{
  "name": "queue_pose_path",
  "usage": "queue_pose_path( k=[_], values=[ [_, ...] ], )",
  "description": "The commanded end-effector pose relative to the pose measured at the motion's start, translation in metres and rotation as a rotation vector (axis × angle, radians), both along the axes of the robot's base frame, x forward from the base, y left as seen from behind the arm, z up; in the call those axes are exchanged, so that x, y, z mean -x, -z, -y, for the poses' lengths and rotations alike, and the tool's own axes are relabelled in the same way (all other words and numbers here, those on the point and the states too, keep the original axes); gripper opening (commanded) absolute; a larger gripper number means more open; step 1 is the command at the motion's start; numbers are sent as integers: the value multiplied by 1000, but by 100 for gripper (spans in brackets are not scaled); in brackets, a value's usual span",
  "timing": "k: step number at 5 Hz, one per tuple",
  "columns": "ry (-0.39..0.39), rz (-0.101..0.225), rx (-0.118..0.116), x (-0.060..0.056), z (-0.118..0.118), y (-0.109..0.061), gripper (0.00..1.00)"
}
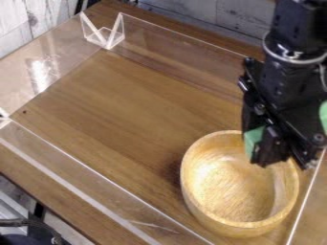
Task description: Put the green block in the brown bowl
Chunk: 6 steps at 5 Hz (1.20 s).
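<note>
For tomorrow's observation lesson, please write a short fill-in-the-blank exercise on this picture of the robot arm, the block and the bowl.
1. The pincer holds a block whose colour is ____.
2. The pincer hangs over the far rim of the wooden ____.
3. The inside of the brown bowl is ____.
4. At the table's far corner stands a small clear ____-shaped stand.

Missing words: green; bowl; empty; W

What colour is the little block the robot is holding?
Green. The green block shows in the camera view, pinched in the end effector above the brown bowl.
</note>
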<state>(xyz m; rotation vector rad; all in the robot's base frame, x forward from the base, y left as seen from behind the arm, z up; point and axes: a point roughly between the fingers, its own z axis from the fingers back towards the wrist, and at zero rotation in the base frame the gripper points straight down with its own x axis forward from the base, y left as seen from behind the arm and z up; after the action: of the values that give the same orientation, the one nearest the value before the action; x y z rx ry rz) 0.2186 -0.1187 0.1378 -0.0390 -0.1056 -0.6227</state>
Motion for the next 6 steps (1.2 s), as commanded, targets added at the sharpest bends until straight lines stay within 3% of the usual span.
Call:
queue_pose_path(
  k=[1, 2, 4, 5, 6],
  values=[
    [-82, 41, 14, 4, -9, -14, 0],
    [-151, 37, 20, 12, -14, -12, 0],
    [-80, 13, 10, 6, -14, -28, 0],
    [-84, 11, 6, -2, -6, -23, 0],
    [-96, 11, 11, -2, 2, -20, 0]
  ],
)
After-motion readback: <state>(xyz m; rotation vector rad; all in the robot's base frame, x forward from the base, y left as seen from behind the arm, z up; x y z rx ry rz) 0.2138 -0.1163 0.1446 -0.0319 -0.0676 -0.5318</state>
